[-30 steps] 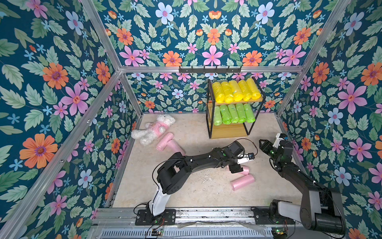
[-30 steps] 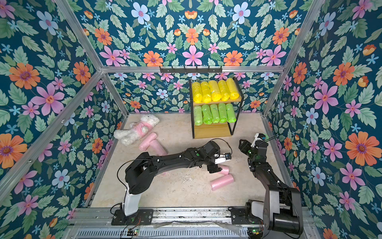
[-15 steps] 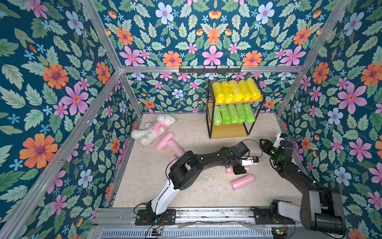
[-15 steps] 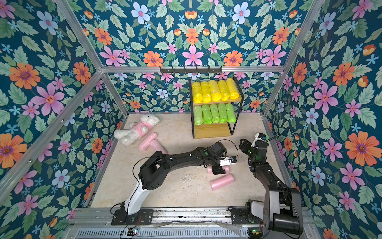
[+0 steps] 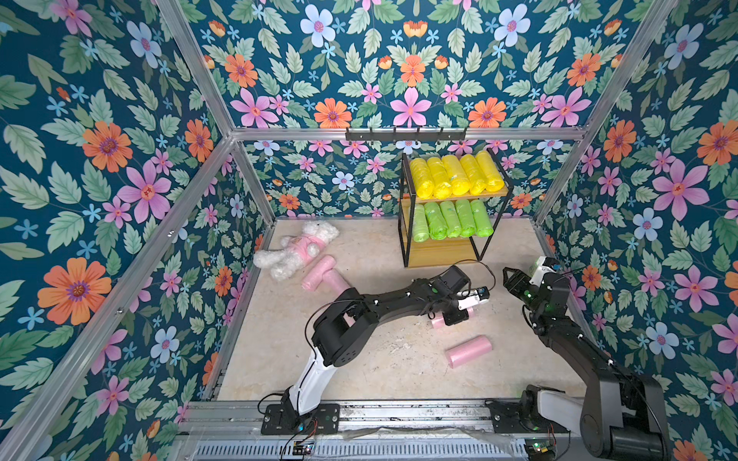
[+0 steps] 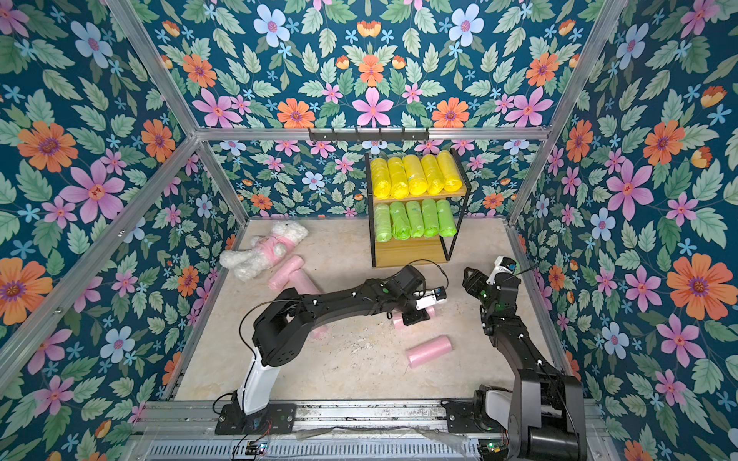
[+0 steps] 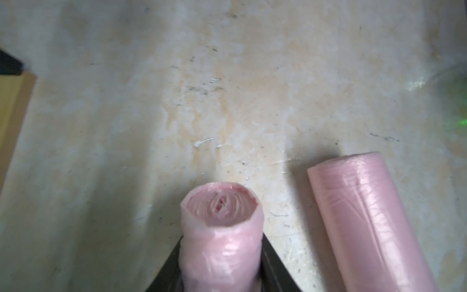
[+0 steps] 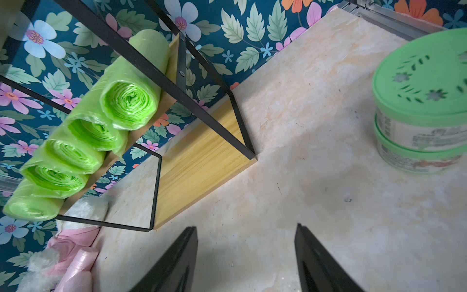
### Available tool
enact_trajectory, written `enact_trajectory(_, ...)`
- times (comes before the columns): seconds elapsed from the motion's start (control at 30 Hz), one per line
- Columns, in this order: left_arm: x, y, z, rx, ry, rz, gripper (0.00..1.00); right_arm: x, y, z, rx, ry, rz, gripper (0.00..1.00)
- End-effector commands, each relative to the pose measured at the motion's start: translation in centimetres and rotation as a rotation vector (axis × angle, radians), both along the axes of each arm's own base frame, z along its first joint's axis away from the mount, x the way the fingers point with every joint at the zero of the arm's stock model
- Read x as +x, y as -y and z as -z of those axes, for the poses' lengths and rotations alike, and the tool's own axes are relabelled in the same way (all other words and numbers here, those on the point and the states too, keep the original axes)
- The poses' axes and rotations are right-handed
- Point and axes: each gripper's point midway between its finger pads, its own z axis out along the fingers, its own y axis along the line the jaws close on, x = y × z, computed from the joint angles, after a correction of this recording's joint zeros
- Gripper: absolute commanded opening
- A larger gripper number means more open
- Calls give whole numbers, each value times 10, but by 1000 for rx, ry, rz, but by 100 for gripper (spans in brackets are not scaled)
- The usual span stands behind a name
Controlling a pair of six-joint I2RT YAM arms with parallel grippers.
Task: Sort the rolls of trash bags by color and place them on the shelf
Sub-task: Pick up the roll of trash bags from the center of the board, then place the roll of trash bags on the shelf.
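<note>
Between the jaws of our left claw [image 5: 454, 316] sits a pink roll [image 7: 222, 227], pinched across its body, with one crinkled end poking out past the tips. It's low over the floor [image 7: 227, 88]; we can't tell if it's lifted clear.

Handling, our call: light and soft. The film dents under the squeeze and looks slick. Hold it mid-body and firm, not by the loose end, or it may slide out.

Just beside the claw, on the side toward our base, lies a second pink roll [image 5: 468, 351], not touching the held one.

Beyond the claw, near, stands the shelf [image 5: 439, 252]. Yellow rolls [image 5: 455, 175] are on the top board and green rolls [image 5: 451, 219] on the middle one. The bottom board is bare, so we reckon pink goes there.

Well to the left of the claw, by the plush toy [image 5: 295, 249], two more pink rolls [image 5: 319, 269] lie against each other.

Our right claw [image 8: 245, 226] is off to the left claw's right and apart from it, jaws spread, holding nothing. A green-lidded jar [image 8: 419, 101] sits near it on the floor.
</note>
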Motion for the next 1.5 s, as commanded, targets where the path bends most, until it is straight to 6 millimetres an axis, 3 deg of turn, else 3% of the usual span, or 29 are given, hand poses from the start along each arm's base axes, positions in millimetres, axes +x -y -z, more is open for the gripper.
enact_trajectory(0.0,30,2,-52,-255,-59,-162,34,-5,-8,-13,36,38,-27,66)
enact_trajectory(0.07,52,-19,-78,-378,-96,-302,31,-11,-25,-29,70,99,-95,66)
enact_trajectory(0.23,94,-92,-142,-716,-182,-676,30,-42,-99,-71,108,278,-337,68)
enact_trajectory(0.4,97,-166,-182,-1064,-262,-933,29,-83,-172,-96,175,409,-539,73)
enact_trajectory(0.5,90,-188,-196,-1214,-310,-992,28,-99,-204,-104,204,453,-616,79)
enact_trajectory(0.77,81,-208,-204,-1415,-462,-1032,28,-115,-256,-118,338,497,-750,94)
enact_trajectory(0.9,79,-210,-205,-1456,-503,-1030,28,-115,-271,-126,375,513,-776,95)
enact_trajectory(1.13,75,-217,-208,-1496,-525,-1034,28,-103,-291,-116,367,477,-773,95)
enact_trajectory(1.3,73,-219,-212,-1507,-523,-1025,28,-103,-307,-115,378,474,-818,89)
enact_trajectory(1.47,72,-219,-213,-1513,-527,-1015,28,-104,-315,-116,395,477,-846,71)
